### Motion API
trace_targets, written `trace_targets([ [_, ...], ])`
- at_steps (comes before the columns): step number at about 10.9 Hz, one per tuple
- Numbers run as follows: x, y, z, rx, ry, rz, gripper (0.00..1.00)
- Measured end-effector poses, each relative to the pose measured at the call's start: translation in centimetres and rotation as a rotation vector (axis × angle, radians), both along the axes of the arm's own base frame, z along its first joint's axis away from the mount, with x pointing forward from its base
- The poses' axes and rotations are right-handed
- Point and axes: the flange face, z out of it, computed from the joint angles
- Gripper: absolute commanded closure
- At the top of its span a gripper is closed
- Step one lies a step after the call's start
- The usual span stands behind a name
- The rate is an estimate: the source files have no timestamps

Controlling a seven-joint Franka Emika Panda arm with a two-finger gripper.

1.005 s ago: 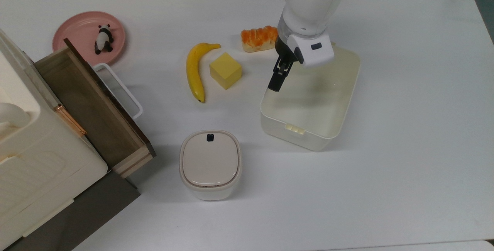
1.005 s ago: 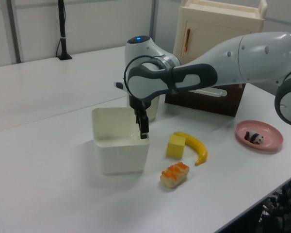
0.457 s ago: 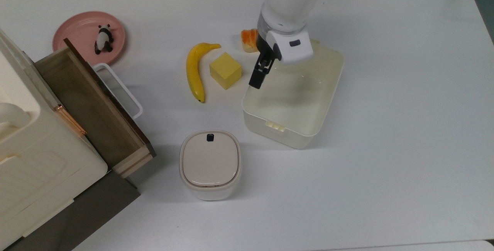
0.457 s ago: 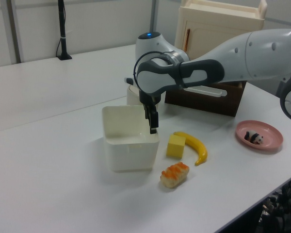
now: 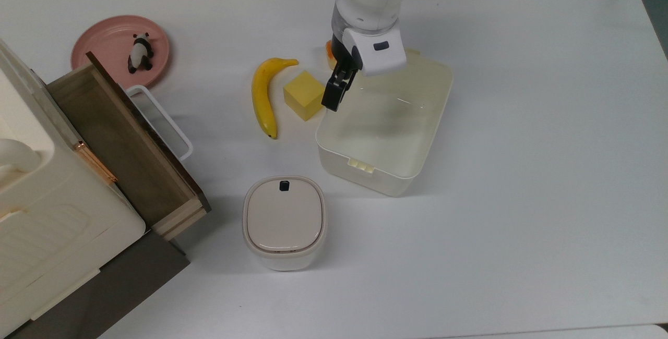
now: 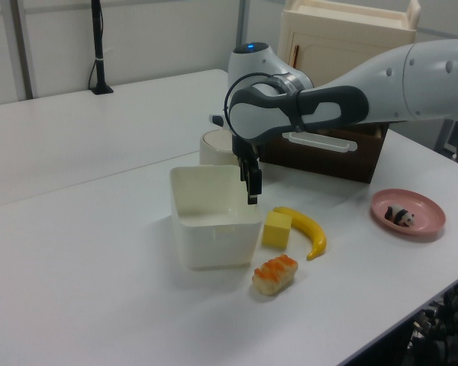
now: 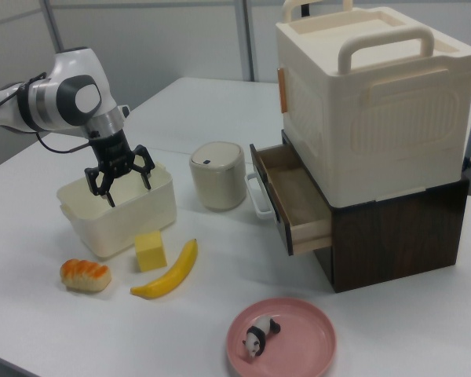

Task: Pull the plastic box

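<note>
While at the plastic box [image 5: 428,114] rim, claw [image 5: 332,95] spread, no legible labels

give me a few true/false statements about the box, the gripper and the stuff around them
1. The gripper is open, its fingers at the rim of the plastic box. True.
2. The plastic box has a banana lying inside it. False: the box looks empty, and the banana lies on the table.
3. The yellow cube sits between the banana and the plastic box in the top view. True.
4. The panda figure stands in the wooden drawer. False: it lies on the pink plate.
5. The wooden drawer is pulled open. True.
6. The lidded bin has its lid off. False: the lid is on.
</note>
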Motion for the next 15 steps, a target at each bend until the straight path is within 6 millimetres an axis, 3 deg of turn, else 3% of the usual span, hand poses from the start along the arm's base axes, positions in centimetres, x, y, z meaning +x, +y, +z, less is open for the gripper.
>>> trace_targets([
  [5,-0.1,-1.0,-0.1,-0.01,0.003,-0.01,0.0],
  [7,0.1,-1.0,1.3,0.0,-0.027,-0.048,0.0],
  [10,0.1,-0.2,6.4,0.052,-0.128,-0.174,0.0],
  [12,-0.4,-0.3,10.0,0.109,-0.18,-0.414,0.0],
  [15,-2.1,-4.9,16.0,0.127,-0.146,-0.812,0.0],
])
